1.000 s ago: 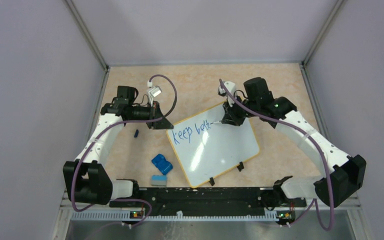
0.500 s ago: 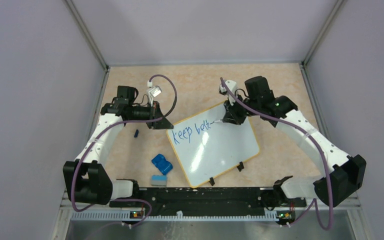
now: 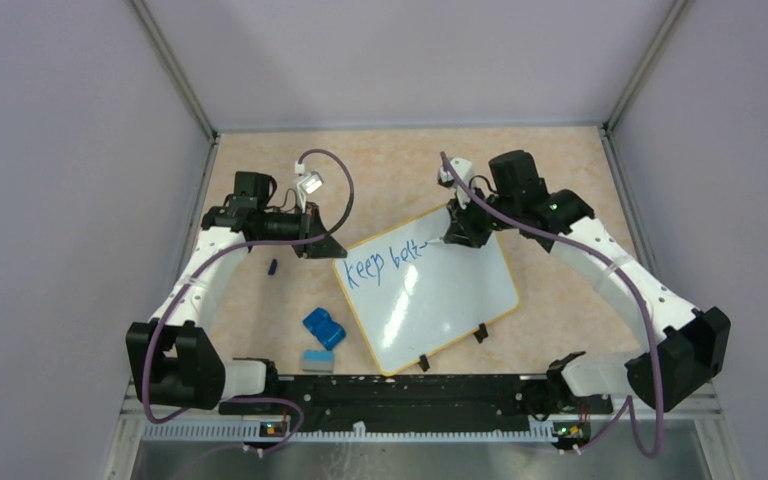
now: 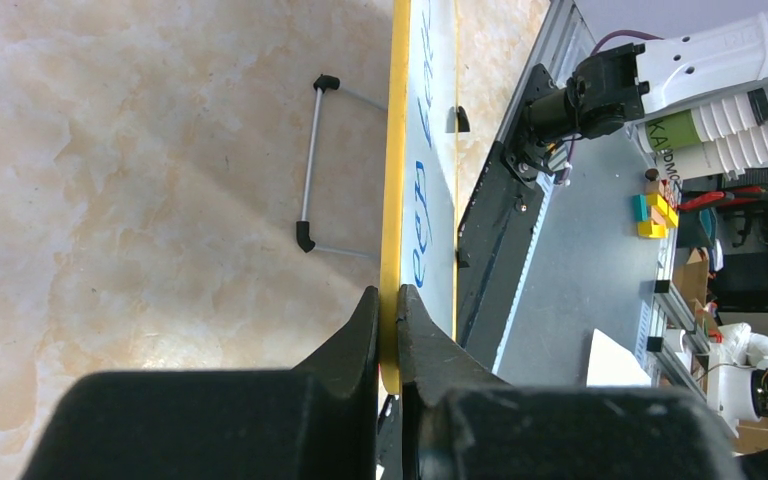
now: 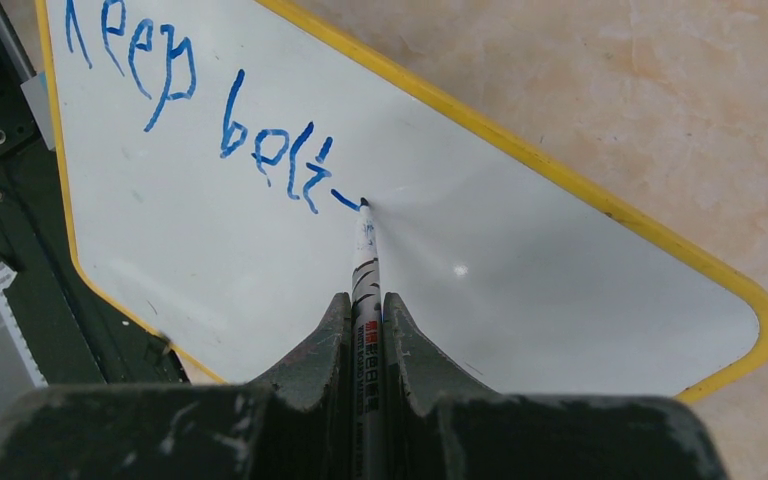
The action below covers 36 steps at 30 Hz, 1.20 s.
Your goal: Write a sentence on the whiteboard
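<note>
We see the whiteboard [image 3: 430, 295] lying at an angle in the middle of the tabletop [image 3: 380, 170], between the two arms, with its two black clips [image 3: 424, 361] on the edge nearest the arm bases. The left tool [image 4: 388, 300] is closed narrowly on the board's yellow rim at the left far corner, one finger on each face of the board. From the left wrist view the board shows edge-on, and a thin wire bracket [image 4: 309, 170] with black ends sits just beside the rim on its back side. The right tool [image 5: 365, 300] is clamped on a marker [image 5: 366, 250], whose barrel runs out between the fingers towards the board. The marker's dark tip touches the white surface at the end of a short blue dash. The sentence [image 5: 210, 110] is unfinished. It runs in blue along the far part of the board, with "keep" nearest the left corner and then some letters that look like "belt", the dash trailing from the last one. The rest of the board below the writing is bare white with some glare. On the tabletop to the left of the board we find a blue object [image 3: 324, 327], a small pale block [image 3: 317, 361] just in front of it, and a tiny dark blue piece [image 3: 273, 267] farther back, beside the left arm. All three lie apart from the board.
</note>
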### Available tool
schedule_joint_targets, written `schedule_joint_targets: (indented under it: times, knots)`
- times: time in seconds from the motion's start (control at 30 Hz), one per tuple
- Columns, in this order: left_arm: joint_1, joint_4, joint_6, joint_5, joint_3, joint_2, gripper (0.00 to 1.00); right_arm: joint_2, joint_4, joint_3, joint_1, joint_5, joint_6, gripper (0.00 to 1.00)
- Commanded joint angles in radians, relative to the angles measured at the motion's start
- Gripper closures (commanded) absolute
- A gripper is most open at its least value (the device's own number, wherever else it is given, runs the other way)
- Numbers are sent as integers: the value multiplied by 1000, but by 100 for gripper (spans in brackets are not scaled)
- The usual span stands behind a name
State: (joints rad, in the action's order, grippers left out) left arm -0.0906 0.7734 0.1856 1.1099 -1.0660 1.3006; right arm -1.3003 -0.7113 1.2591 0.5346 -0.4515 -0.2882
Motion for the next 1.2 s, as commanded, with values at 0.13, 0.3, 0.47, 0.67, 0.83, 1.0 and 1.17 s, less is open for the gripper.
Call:
schedule_joint_targets:
  times: [0.13, 0.3, 0.47, 0.67, 0.83, 1.0, 1.17]
  knots:
    - [-35, 32, 25, -26, 26, 12, 100, -19, 40, 44, 6, 9, 1, 100]
    - [-35, 32, 25, -24, 24, 14, 100, -21, 40, 37, 23, 10, 1, 100]
    - [-35, 33, 26, -24, 24, 14, 100, -20, 42, 38, 34, 10, 4, 100]
    - [-35, 33, 26, -21, 20, 19, 100, -19, 39, 30, 50, 16, 4, 100]
    - [-35, 32, 26, -22, 19, 20, 100, -13, 36, 19, 54, 21, 4, 100]
    - [-35, 32, 26, -21, 21, 17, 100, 1, 29, 2, 54, 30, 1, 100]
    - [-35, 32, 27, -25, 21, 17, 100, 17, 16, -8, 54, 31, 0, 100]
